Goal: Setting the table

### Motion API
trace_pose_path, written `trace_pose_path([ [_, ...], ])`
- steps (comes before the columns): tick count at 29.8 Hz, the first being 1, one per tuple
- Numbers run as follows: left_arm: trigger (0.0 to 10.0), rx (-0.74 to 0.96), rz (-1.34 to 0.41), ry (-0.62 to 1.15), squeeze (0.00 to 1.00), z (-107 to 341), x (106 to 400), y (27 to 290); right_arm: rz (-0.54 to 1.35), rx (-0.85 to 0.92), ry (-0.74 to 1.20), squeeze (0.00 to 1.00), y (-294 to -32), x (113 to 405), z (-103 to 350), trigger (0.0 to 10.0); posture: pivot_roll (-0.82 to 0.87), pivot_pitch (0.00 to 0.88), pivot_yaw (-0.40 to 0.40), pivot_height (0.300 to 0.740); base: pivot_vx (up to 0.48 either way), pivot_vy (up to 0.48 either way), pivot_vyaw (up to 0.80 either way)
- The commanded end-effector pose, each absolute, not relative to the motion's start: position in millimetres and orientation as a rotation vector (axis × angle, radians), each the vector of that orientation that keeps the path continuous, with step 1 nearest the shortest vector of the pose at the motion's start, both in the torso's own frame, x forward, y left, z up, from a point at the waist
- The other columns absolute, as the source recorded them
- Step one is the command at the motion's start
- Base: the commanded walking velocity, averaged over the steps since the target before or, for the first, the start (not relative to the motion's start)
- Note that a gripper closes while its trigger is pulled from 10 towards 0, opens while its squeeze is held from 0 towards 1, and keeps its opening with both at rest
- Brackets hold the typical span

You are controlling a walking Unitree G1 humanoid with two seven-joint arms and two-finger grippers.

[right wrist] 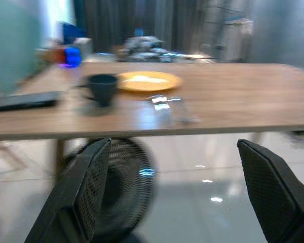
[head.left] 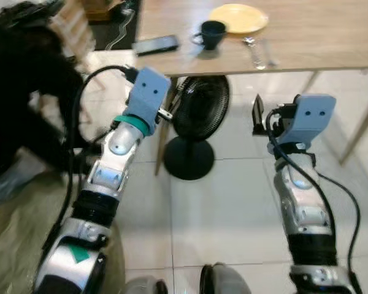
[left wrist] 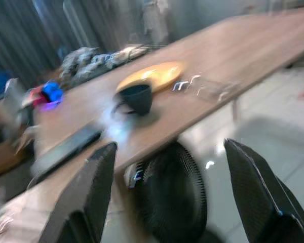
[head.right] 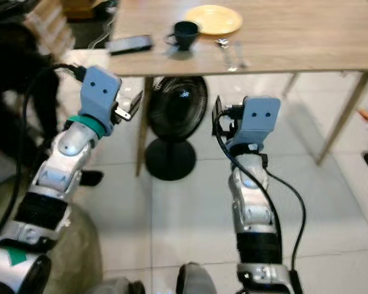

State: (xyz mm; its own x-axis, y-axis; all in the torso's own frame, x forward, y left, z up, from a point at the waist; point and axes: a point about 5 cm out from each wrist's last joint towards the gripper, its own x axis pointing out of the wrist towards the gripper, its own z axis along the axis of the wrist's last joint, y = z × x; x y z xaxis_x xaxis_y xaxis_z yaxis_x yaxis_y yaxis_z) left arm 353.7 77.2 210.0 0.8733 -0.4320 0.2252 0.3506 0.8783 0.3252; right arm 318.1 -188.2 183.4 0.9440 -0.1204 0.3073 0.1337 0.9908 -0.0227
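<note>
Fingers: both pairs are spread wide with nothing between them; the left gripper (left wrist: 164,197) and the right gripper (right wrist: 175,195) are raised side by side below and in front of the table's near edge.
Table: a long wooden table (head.left: 319,37) runs across the top of the head views, its near edge above both wrists.
Fan: a black floor fan (head.left: 193,131) stands under the table between the two arms, close behind the left wrist.
Plate: a yellow plate (head.left: 239,17) lies flat well back from the near edge.
Phone: a dark flat slab, probably a phone (head.left: 155,44), lies near the table's left end, just beside the edge.
Cup: a dark handled cup (head.left: 212,33) stands upright, touching or nearly touching the plate's left rim; the blur leaves that unsettled.
Cutlery: shiny pieces, seemingly a spoon and fork (head.left: 256,50), lie between the plate and the near edge, to the right of the cup.
Step in hand: approach, judging by arms not yet over the tabletop.
Doing it well: lift both wrists above the edge before reaching, keep the left arm clear of the fan, and come at the thin cutlery low and square, since it offers little to pinch.
</note>
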Motion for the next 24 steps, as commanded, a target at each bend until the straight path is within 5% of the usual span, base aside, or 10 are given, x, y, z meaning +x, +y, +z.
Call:
trace_pose_path([
  [1,10.0,0.290,-0.396,-0.284,0.00,206.7,355.0,86.1,-0.123,-0.031,-0.298,0.00,-183.9,318.1,179.9,10.0,0.03,0.000,0.073,0.740,0.480,0.000,-0.80],
  [24,10.0,0.294,-0.342,-0.298,0.00,208.5,355.0,94.2,-0.033,-0.066,-0.335,0.00,-168.3,329.3,193.0,10.0,0.06,0.000,0.021,0.740,0.475,0.000,-0.03],
])
